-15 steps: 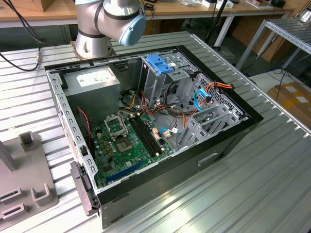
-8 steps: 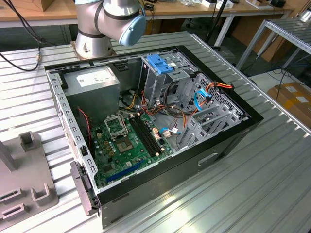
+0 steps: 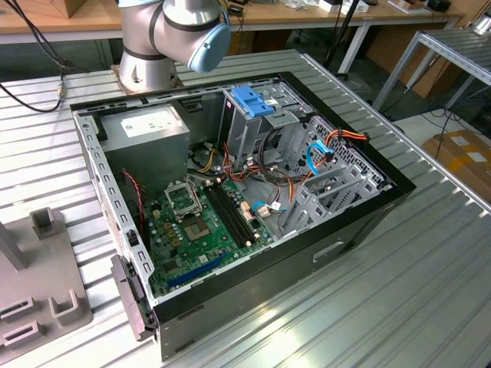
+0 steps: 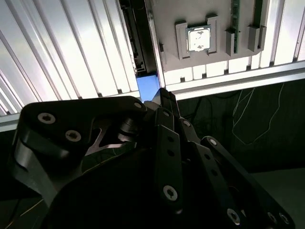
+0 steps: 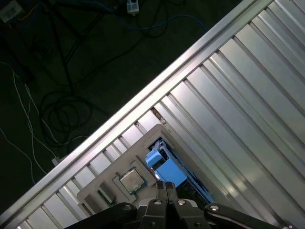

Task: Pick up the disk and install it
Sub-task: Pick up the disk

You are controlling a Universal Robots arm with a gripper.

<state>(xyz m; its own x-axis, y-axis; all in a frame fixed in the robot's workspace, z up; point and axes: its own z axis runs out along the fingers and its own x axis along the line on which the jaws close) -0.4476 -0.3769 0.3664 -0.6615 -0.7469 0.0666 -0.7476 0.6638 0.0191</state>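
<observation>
A ribbed metal surface (image 3: 430,291) carries the work. In the exterior view, from its left to its right, stand one grey fixture tray (image 3: 38,284), one open computer case (image 3: 360,222) with the one robot arm (image 3: 169,38) rising behind it, and, off the surface, a cardboard box (image 3: 460,149) on the floor. Wooden benches (image 3: 77,23) line the back of the room.

In the first wrist view a dark floor (image 5: 71,71) strewn with loose cables (image 5: 52,109) lies beyond the surface's edge, well away from the claw (image 5: 167,187). The claw hangs over the grey tray, high above the one disk (image 5: 167,169). It is shut on nothing.

The disk shows as a bright blue plastic frame standing on edge in a slot of the tray, its end well below the claw's tip. One square, silver-topped processor chip (image 5: 132,181) sits in a pocket of the tray just beside the disk.
</observation>
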